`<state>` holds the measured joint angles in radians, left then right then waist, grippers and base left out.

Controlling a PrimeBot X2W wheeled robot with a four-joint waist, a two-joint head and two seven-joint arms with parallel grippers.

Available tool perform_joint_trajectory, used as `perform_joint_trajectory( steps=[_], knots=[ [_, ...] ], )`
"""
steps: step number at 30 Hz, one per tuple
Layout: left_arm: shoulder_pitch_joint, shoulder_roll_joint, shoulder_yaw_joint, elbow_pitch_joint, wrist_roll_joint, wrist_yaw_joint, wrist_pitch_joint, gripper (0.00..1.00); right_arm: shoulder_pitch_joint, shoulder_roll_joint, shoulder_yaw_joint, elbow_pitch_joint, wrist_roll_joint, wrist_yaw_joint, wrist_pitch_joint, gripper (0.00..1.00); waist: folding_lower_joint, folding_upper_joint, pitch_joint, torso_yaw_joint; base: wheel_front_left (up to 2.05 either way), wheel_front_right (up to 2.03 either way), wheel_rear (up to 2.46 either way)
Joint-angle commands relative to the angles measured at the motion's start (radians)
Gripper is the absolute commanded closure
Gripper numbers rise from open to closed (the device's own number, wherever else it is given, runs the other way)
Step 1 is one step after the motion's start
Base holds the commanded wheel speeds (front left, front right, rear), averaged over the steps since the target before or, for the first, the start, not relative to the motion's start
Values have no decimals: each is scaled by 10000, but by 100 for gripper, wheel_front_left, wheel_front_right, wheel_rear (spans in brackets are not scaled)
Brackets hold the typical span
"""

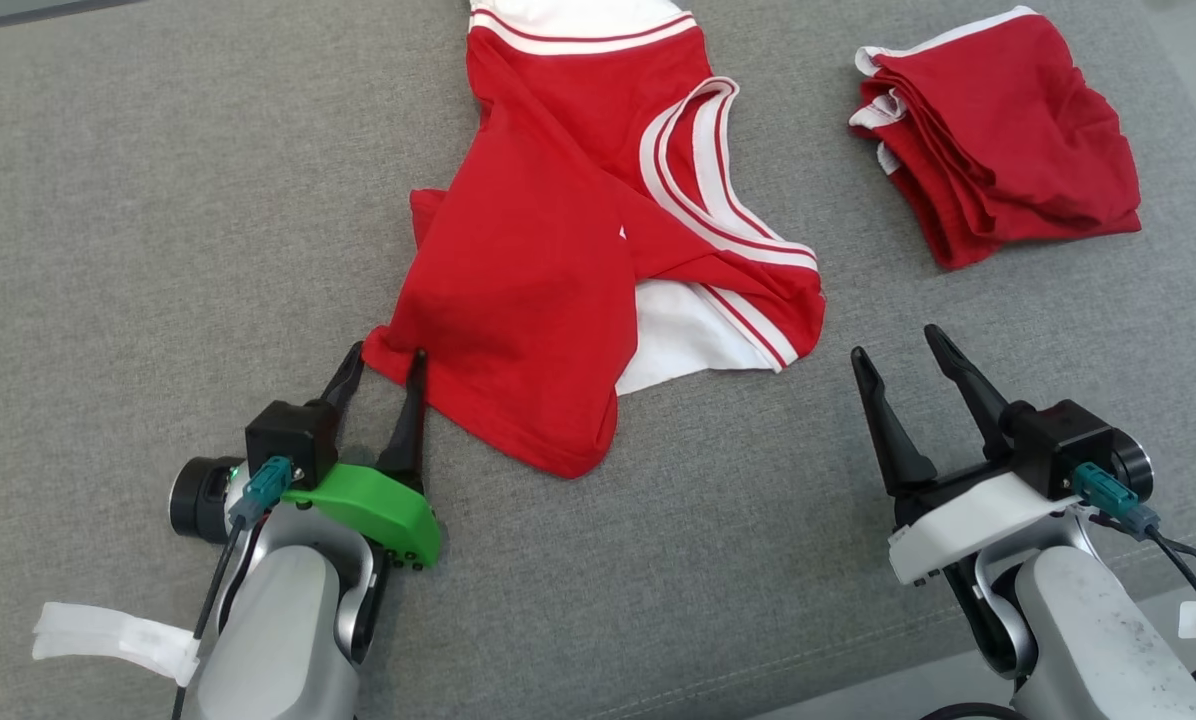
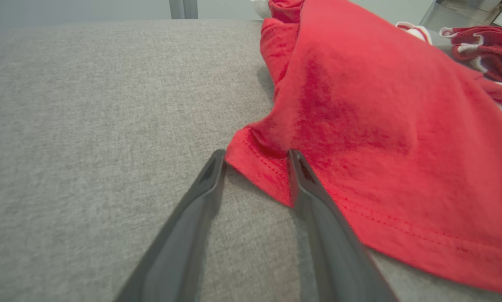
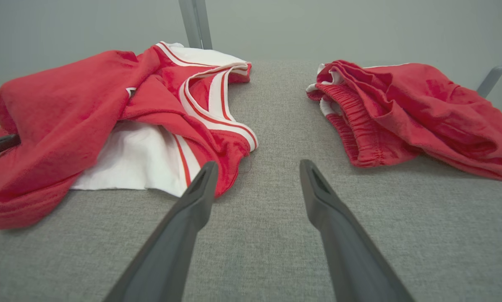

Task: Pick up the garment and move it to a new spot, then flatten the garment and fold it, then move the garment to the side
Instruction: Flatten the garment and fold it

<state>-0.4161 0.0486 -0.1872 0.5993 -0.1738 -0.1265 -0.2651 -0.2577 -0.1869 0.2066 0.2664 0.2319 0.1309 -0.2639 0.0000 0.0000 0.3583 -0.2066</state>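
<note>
The garment, a red jersey with white trim and white lining, lies crumpled on the grey fabric surface. My left gripper is at its near-left hem corner, one finger on each side of the cloth, jaws still apart. In the left wrist view that corner sits between the fingertips of the left gripper. My right gripper stands open over bare surface, just right of the jersey's near edge. The right wrist view shows the right gripper holding nothing.
A second red garment, folded with white trim, lies at the far right, also in the right wrist view. The surface's front edge runs by my right arm. A grey post stands behind the surface.
</note>
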Motion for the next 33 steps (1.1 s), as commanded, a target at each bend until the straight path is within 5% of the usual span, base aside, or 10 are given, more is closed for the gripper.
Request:
perform_joint_trajectory(
  steps=[1,13,17,24,25,26,29,33],
  knots=[
    [-14,50,35,-8,68,-34,18,100,-123,15,-32,-53,-60,-5,-3,0,0,0,32,52,0,0,0],
    [-110,115,1284,-4293,773,-47,11,100,-203,63,-234,-34,78,-5,-2,0,0,0,296,625,0,0,0],
    [-1164,949,1690,-3821,1190,-49,11,100,-433,120,4,45,142,-5,-3,0,0,0,493,447,0,0,0],
    [-4101,3096,1374,-953,1568,-33,9,100,-678,337,245,213,324,-5,-3,0,0,0,952,-254,0,0,0],
    [-4433,3323,1444,-493,1585,-21,9,65,-698,369,244,229,347,-5,-3,0,0,0,1009,-338,0,0,0],
    [-4740,3475,1505,-53,1587,43,9,0,-706,393,246,255,351,-5,-2,0,0,0,1054,-404,0,0,0],
    [-5475,3681,1916,663,1412,440,11,0,-679,506,280,283,351,-5,-2,0,0,0,1091,-502,0,0,0],
    [-5139,3403,1820,628,1359,440,11,0,-606,612,257,341,410,-5,-3,0,0,0,1008,-342,0,0,0]
  ],
)
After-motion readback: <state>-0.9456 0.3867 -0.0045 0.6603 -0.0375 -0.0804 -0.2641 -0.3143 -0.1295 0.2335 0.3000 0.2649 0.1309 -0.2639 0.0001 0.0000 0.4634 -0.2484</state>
